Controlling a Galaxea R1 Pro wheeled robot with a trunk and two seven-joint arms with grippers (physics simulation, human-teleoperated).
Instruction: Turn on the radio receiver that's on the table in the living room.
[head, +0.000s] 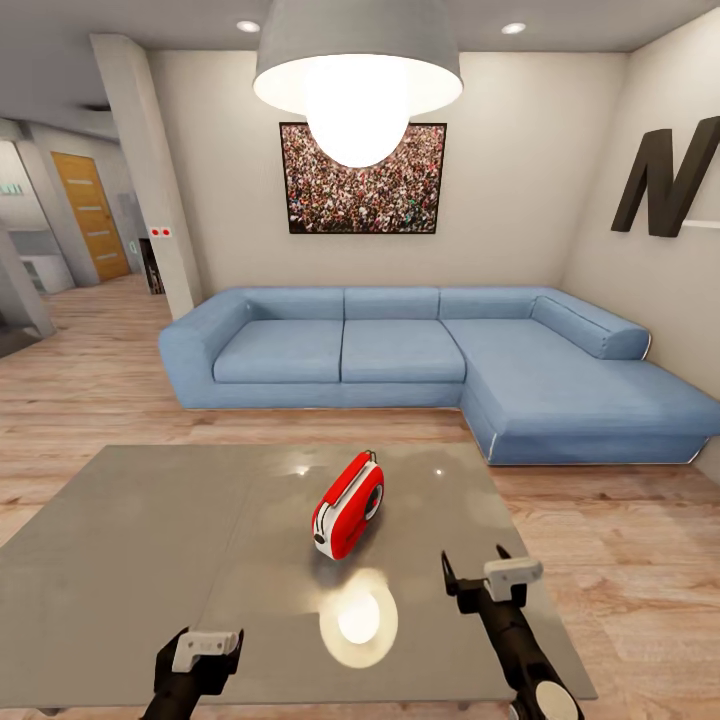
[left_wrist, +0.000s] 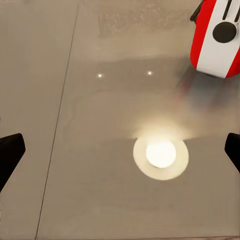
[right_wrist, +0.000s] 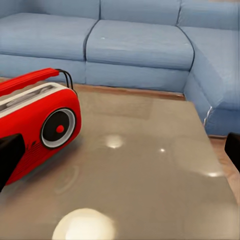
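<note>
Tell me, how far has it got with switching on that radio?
Done: it has reached the table, and the radio stands in front of it. In hand: the right gripper hovers open beside the radio, not touching; the left gripper hangs open over bare tabletop. Left: touching the radio to switch it on. Nothing shows it playing yet.

Beige walls and a light wood plank floor (head: 90, 390) are seen. A blue L-shaped sofa (head: 420, 355) is set against the back wall, under a framed crowd picture (head: 300, 185). A dark letter N (head: 668, 182) is mounted on the right wall. A lit pendant lamp (head: 357, 75) is hung overhead. A wooden door (head: 92, 215) is seen far left.
</note>
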